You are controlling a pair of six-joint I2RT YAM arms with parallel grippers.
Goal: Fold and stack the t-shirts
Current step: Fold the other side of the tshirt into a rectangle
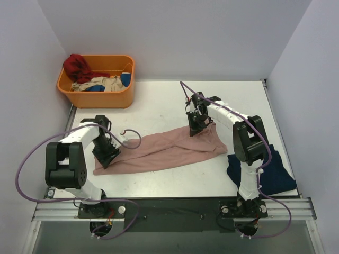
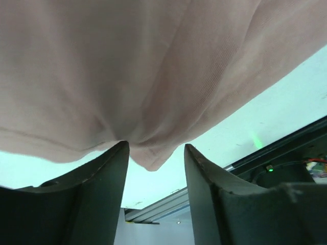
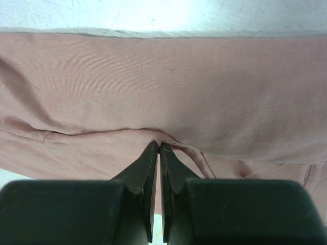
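The dusty-pink t-shirt lies as a long rumpled strip across the middle of the table; its print is hidden. My left gripper is at the shirt's left end. In the left wrist view its jaws stand wide apart, with a fold of the pink cloth hanging between the fingertips. My right gripper is at the shirt's upper right edge. In the right wrist view it is shut on a fold of the pink shirt. The dark navy t-shirt lies crumpled at the front right, partly behind the right arm.
An orange basket holding red, beige and blue cloth stands at the back left. Grey walls close off the left, back and right of the table. A metal rail runs along the near edge.
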